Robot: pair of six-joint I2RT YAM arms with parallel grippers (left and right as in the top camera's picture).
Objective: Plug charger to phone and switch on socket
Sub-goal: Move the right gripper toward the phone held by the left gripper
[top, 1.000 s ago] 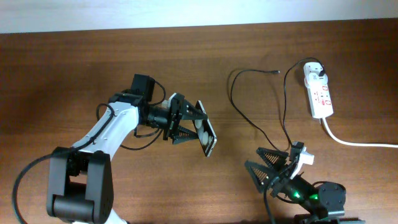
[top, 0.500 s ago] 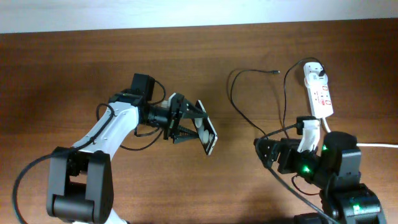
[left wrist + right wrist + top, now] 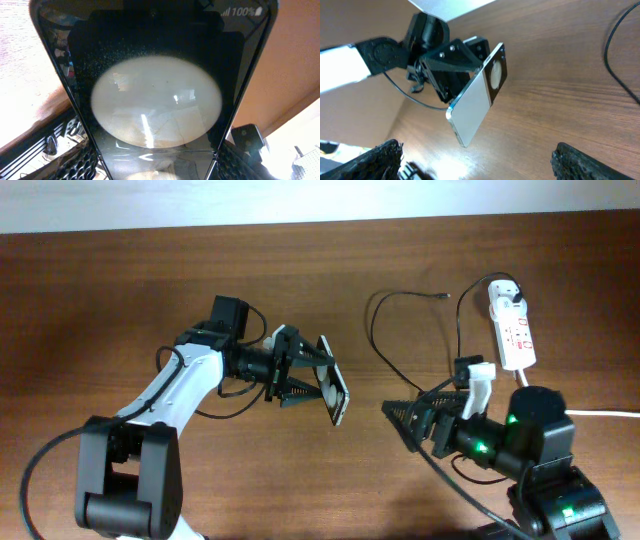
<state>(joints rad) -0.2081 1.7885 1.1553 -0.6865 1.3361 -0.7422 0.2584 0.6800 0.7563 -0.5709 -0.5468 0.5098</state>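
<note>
One phone (image 3: 335, 394), long axis running 11 to 5 o'clock, sits pinched in the left gripper (image 3: 320, 385); right gripper (image 3: 408, 424) gapes wide.

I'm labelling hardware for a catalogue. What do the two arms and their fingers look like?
Left arm: white shell, black joints, thin black looping cables. Right arm: black with glowing green lights and a white wrist piece. Both have black, triangular, ribbed fingers.

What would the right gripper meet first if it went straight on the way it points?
Probably the phone, held in the left gripper. The right wrist view shows it centred ahead of the open right gripper, with nothing visible between them, though depth is unclear.
</note>
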